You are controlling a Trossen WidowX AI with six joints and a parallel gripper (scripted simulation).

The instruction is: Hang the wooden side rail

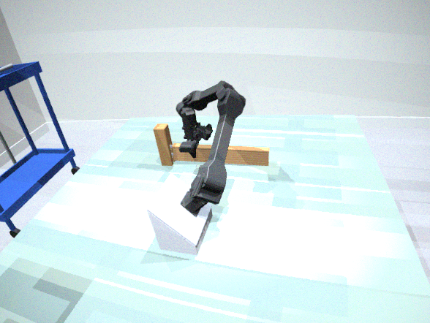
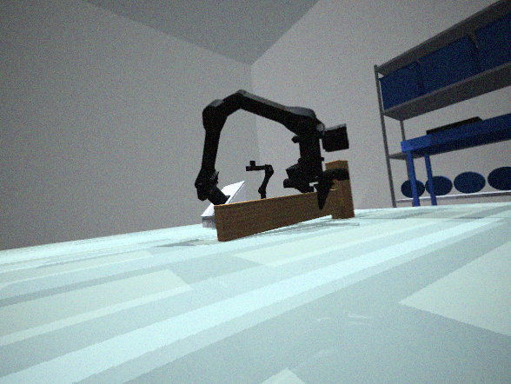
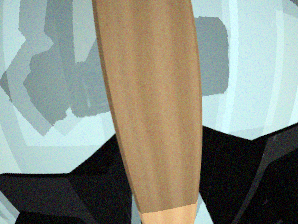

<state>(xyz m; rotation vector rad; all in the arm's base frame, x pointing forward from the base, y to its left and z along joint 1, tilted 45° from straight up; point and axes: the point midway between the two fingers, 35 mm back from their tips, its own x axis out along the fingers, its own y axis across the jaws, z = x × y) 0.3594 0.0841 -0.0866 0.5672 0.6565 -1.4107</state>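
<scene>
The wooden side rail [image 1: 246, 156] [image 2: 265, 215] [image 3: 155, 90] stands on its narrow edge, its far end down on the table. Its other end is close to the upright headboard post [image 1: 163, 146] [image 2: 344, 191], with a narrow gap between them. Small grey bits of the steel hooks [image 1: 172, 154] show in that gap at two heights. The slot, the pins and whether the hooks sit on them are hidden. My gripper [image 1: 192, 153] [image 2: 322, 197] [image 3: 151, 127] points down over the rail near the post and is shut on it, one finger on each side.
A white wedge-shaped block [image 1: 175, 234] [image 2: 235, 189] stands at the arm's base. A small black jointed arm [image 2: 266, 175] shows behind the rail. A blue cart [image 1: 33, 168] and a shelf rack [image 2: 447, 91] stand off the table.
</scene>
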